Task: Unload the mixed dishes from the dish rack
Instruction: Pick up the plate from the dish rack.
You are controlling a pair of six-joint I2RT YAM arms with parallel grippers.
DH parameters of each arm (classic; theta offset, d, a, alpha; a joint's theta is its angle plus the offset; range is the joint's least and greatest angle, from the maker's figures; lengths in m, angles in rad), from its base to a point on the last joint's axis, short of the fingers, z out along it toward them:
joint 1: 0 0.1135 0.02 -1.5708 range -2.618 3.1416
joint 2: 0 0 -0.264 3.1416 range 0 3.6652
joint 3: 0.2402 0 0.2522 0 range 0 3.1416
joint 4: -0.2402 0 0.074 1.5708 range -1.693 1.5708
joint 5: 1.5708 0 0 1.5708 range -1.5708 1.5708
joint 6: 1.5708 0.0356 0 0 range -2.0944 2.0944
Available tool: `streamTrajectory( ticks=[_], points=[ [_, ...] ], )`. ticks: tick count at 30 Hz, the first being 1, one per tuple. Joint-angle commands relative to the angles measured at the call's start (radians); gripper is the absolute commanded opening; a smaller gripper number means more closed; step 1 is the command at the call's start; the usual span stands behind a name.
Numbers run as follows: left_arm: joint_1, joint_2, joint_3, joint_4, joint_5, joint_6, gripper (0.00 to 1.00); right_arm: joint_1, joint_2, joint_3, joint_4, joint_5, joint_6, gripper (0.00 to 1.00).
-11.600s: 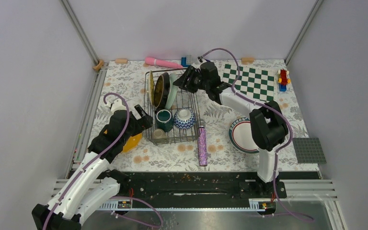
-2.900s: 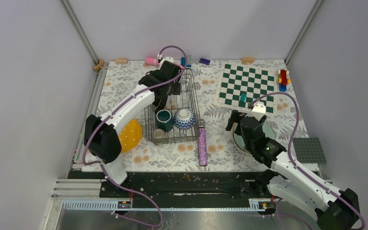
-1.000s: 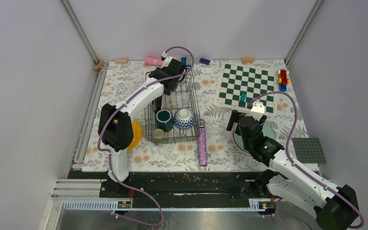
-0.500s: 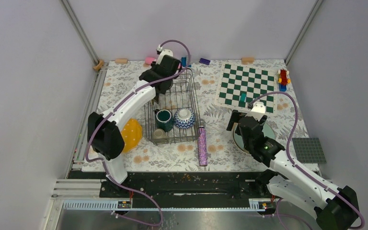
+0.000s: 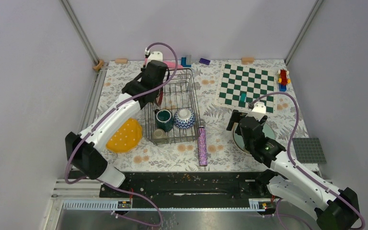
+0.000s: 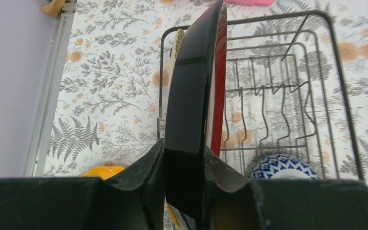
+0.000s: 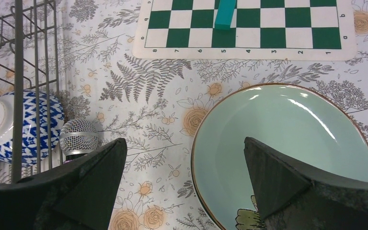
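- The right gripper (image 7: 182, 163) hangs with its jaws spread wide and nothing between them, low over the left rim of the pale green plate (image 7: 287, 143).
- That plate lies flat on the floral table cover (image 5: 220, 143), at about 4 o'clock from the dish rack (image 5: 184, 91) and well apart from it.
- The glittery purple cylinder (image 5: 202, 143) lies at 5 o'clock, just beside the rack's near right corner, its silver cap (image 7: 78, 136) pointing at 12 o'clock.
- The yellow plate (image 5: 123, 135) lies flat on the cover at 8 o'clock from the rack, close to its left side.
- In the near end of the rack sit the small greyish cup (image 5: 158, 134) at its 7 o'clock corner, the dark teal mug (image 5: 163, 118) just beyond it, and the patterned bowl (image 5: 184, 118) upside down at the mug's 3 o'clock.
- The left gripper (image 6: 184, 165) is clamped on the rim of the dark red-rimmed plate (image 6: 191, 86), one finger on each face.
- This plate stands on edge over the rack's far left part, at 10 o'clock. Whether its lower rim touches the wires I cannot tell.
- The upright dividers in the far right part of the rack hold no dish.
- The chessboard (image 5: 247, 84) lies at 2 o'clock from the rack with a teal block (image 5: 242, 99) near its front edge.
- A pink object (image 5: 170, 63) lies at 12 o'clock, just past the rack's far end.
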Motion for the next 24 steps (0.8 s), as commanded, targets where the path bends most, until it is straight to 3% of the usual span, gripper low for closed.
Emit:
streamTrajectory(
  ticks=[1,5,10,21,24],
  points=[
    [-0.004,-0.172,-0.029,0.239,0.023,-0.05,0.0,0.002,-0.03,0.008,0.022,-0.012,0.023,1.0],
    [-0.004,-0.282,-0.104,0.292,0.123,-0.093,0.0,0.002,-0.05,0.004,0.032,-0.048,0.04,1.0],
    [-0.004,-0.417,-0.254,0.405,0.395,-0.136,0.0,0.001,-0.079,0.006,0.065,-0.172,0.055,1.0],
    [-0.004,-0.591,-0.536,0.638,1.051,-0.138,0.0,0.002,-0.075,0.029,0.299,-0.745,0.045,1.0],
    [-0.004,-0.62,-0.578,0.687,1.167,-0.137,0.0,0.002,-0.067,0.03,0.338,-0.866,0.03,0.99]
  ],
)
